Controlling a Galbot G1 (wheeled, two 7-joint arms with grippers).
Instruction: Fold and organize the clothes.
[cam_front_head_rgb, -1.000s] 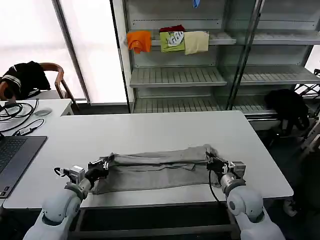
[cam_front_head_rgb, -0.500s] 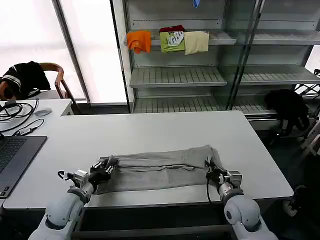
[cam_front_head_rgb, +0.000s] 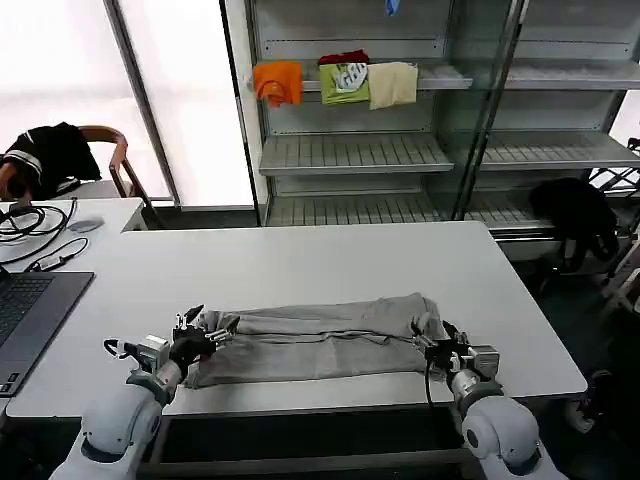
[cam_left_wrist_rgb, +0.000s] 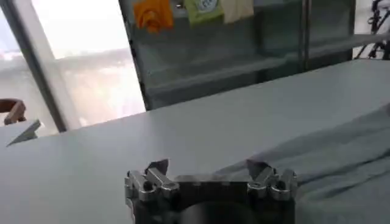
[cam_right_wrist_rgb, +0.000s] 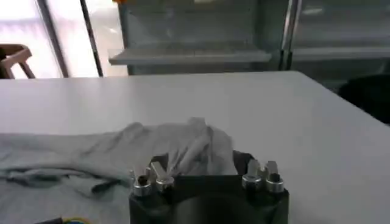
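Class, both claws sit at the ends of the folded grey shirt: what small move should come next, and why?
Probably draw both claws back off the cloth. The light grey T-shirt lies folded in a long band on the white table; the left claw and right claw look open at its ends.

Both arms low, reaching forward. Left gripper (cam_front_head_rgb: 193, 334) fingers spread apart. Right gripper (cam_front_head_rgb: 437, 344) fingers likewise parted.

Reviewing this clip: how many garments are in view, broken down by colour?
Light grey T-shirt on the table: 1
Orange garment on the shelf: 1
Green garment on the shelf: 1
Cream garment on the shelf: 1
Dark red garment on the shelf: 1
Black garments, on the chair and beside the table: 2
Blue garment at the top of the shelf: 1
Total: 8
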